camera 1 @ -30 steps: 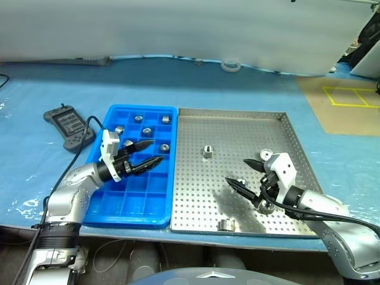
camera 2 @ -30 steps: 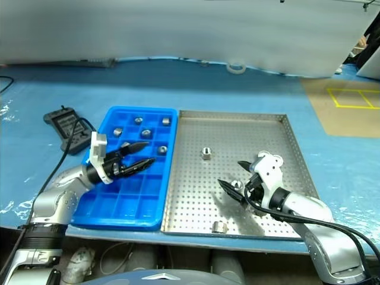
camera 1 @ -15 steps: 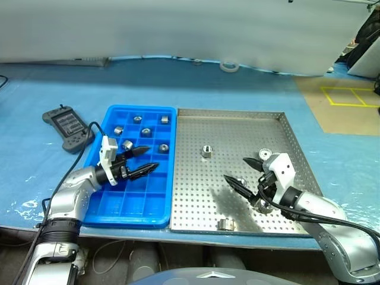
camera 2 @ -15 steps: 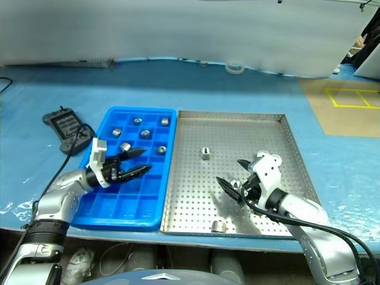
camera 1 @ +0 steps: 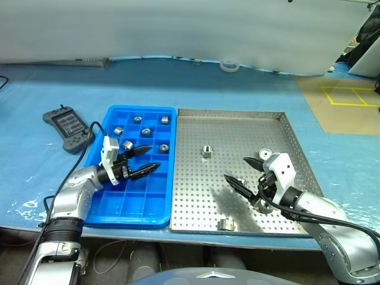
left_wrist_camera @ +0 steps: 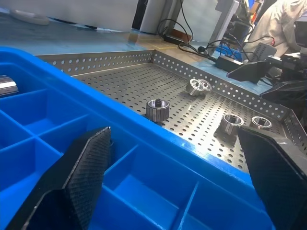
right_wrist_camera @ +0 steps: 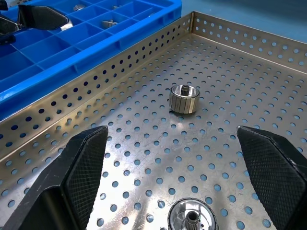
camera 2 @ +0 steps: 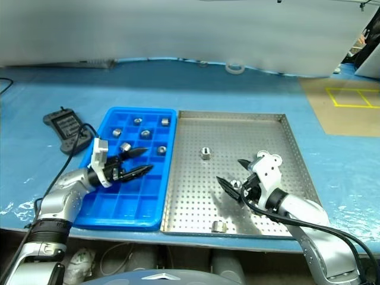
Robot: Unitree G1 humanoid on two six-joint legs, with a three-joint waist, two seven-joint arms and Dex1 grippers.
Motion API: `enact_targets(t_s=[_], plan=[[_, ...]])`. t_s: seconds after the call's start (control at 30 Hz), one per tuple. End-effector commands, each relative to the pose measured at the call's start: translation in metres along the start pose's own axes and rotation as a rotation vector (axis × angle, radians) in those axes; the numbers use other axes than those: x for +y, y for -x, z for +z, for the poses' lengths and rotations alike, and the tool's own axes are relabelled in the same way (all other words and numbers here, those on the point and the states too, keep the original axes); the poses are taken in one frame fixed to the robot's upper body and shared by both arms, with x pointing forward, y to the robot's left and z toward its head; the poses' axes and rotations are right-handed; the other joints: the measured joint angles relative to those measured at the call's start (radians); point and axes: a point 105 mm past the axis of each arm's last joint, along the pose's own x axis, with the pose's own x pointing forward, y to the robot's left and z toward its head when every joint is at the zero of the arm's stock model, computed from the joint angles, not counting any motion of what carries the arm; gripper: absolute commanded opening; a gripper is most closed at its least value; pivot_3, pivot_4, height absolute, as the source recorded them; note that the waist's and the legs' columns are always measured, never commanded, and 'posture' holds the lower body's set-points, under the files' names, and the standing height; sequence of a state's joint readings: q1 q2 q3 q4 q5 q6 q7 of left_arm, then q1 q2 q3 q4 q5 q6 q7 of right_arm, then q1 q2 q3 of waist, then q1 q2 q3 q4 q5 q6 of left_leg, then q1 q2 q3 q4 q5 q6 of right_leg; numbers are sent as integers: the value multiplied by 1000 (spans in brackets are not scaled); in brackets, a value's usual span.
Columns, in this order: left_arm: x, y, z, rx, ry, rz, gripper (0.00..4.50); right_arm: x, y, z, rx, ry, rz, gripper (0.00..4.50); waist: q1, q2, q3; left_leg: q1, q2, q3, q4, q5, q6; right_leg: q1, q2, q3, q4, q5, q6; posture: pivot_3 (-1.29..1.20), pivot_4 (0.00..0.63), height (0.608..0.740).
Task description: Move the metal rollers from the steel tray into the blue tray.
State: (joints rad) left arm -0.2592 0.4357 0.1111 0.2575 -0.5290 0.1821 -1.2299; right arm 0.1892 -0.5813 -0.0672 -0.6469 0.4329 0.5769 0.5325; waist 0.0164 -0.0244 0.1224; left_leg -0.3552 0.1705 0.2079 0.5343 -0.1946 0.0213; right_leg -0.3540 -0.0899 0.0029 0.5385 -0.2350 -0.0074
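- A dark grey controller (camera 1: pixel 67 126) lies on the blue table cover (camera 1: pixel 196 83) at the left of the head views; it sits well apart from the work and plays no part.
- The blue tray (camera 1: pixel 130 200) stands left of centre. Six metal rollers (camera 1: pixel 146 132) rest in its upper compartments; the lower rows are bare.
- The left gripper (camera 1: pixel 142 159) hangs over the tray's middle rows with its jaws spread wide and nothing between them. By the look of it, this arm has no roller to place.
- The steel tray (camera 1: pixel 237 127) fills the centre and right, touching the blue tray's edge. Rollers remain on it: one at upper centre (camera 1: pixel 206 151), one by the lower rim (camera 1: pixel 224 224), and a few near the right arm.
- The right gripper (camera 1: pixel 240 171) hovers above the steel floor, jaws wide and empty; its wrist view shows a roller (right_wrist_camera: pixel 191 221) just below and between the fingers (right_wrist_camera: pixel 76 168).
- I judge the step in hand to be a pick with the left arm: move across to the steel tray, straddle a roller there, then close.
- The blue tray's raised rim must be cleared on the carry; a tape roll (camera 1: pixel 230 65) at the top is well out of the way.
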Motion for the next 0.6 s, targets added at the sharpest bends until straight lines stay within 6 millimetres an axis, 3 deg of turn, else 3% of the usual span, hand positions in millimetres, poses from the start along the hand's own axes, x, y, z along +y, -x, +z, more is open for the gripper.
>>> enact_targets(t_s=[0.03,0.1,0.23,0.37,0.47,0.6], plan=[[9,-13,19,-30,-49,19,4434,-5,5,16,-34,48,-8,4500,1,0,0,0,0,0,0,0,0,0,0,0,0,0,0,-236,150,740],[5,-32,38,-36,-82,-38,4434,-7,8,15,-22,59,-13,4500,3,-2,0,-1,0,0,0,0,0,0,0,0,0,0,0,-248,150,740],[-9,-71,51,-1,-128,-185,4434,-11,11,14,-15,61,-43,4500,5,-3,0,-2,-1,0,1,1,-1,0,-1,0,0,0,0,-268,150,740],[-24,-125,73,9,-158,-342,4434,-6,11,14,-21,51,-55,4500,-2,-3,0,-6,-1,0,2,1,-1,1,-1,0,2,1,0,-322,150,740],[-32,-165,67,132,-154,-406,4434,-4,13,12,-20,48,-84,4500,-4,-3,0,-8,-1,0,4,1,-1,-1,-1,-1,3,1,0,-364,150,740],[-22,-191,50,295,-222,-357,4434,-5,17,16,-44,43,-145,4500,-32,-3,-1,-8,-1,0,7,-1,2,1,-2,0,2,1,0,-424,150,740]])
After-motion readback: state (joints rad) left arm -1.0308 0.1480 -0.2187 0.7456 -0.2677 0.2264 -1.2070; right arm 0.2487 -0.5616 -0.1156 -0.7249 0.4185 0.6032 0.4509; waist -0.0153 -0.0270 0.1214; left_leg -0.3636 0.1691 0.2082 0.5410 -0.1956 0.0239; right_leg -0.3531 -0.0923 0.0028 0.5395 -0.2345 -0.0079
